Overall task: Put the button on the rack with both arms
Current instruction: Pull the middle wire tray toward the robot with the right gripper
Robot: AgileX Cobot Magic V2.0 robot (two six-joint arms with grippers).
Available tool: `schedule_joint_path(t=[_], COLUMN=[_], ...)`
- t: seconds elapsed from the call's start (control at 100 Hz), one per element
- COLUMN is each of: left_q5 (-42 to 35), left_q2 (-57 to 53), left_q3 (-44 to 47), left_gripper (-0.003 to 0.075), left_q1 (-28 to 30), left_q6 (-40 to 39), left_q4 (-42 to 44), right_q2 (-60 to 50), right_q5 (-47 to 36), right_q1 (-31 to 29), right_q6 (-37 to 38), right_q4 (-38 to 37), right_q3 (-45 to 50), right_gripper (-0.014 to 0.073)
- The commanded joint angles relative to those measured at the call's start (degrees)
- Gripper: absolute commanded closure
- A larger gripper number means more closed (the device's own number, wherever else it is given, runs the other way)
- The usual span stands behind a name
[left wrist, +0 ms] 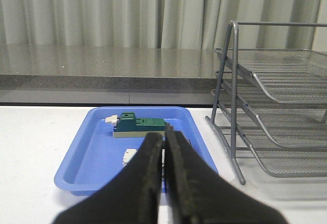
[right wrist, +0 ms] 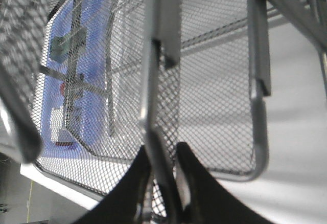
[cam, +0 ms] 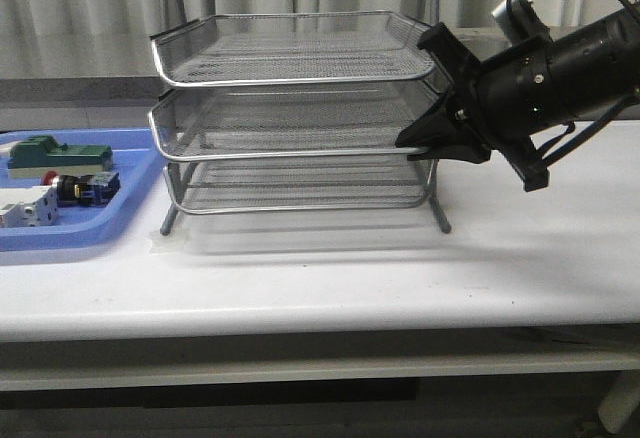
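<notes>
The button [cam: 75, 187], red head and black body, lies in the blue tray [cam: 130, 208] at the left, between a green block and a white breaker. The silver three-tier rack [cam: 300, 118] stands mid-table. My right gripper [cam: 424, 144] is shut on the front right rim of the rack's middle tray. In the right wrist view its fingers [right wrist: 191, 173] straddle that rim wire [right wrist: 150, 106]. My left gripper [left wrist: 164, 144] is shut and empty, above the table in front of the blue tray [left wrist: 92, 132]. Its fingers hide the button in that view.
A green block [cam: 60, 154] and a white breaker [cam: 25, 208] share the blue tray with the button. In the left wrist view the green block [left wrist: 140, 126] lies at the tray's back, and the rack [left wrist: 271, 106] stands beside the tray. A grey ledge and curtain lie behind.
</notes>
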Motion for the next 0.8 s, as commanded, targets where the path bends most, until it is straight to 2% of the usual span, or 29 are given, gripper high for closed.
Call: schedule_joint_path(t=[0.0, 0.19, 0.56, 0.67, 0.79], left_q5=[-4.38, -4.38, -4.38, -4.38, -4.38], left_q2=[-1.87, -1.87, -1.87, -1.87, -1.87], left_q3=[2.57, 2.57, 2.57, 2.57, 2.57], left_gripper=[0.0716, 0.0716, 0.0716, 0.0716, 0.0716], left_q1=[-0.39, -0.39, -0.39, -0.39, -0.39], left_q6=[-0.63, -0.63, -0.63, -0.63, -0.63], left_q4=[0.13, 0.13, 0.13, 0.13, 0.13], right_q2=[-3.78, -9.46, -18.1, -18.1, -18.1], right_q5=[2.84, 1.18, -0.24, -0.07, 1.01], right_q1=[0.06, 0.06, 0.06, 0.06, 0.06], right_q6=[-1.63, -5.49, -7.1, -7.1, -7.1], right_q4=[-1.48, -1.48, -1.48, -1.48, -1.41], right_q3=[1.75, 8.61, 20.68, 21.07, 21.0], right_gripper=[0.0577, 0.0577, 0.057, 0.0505, 0.0348])
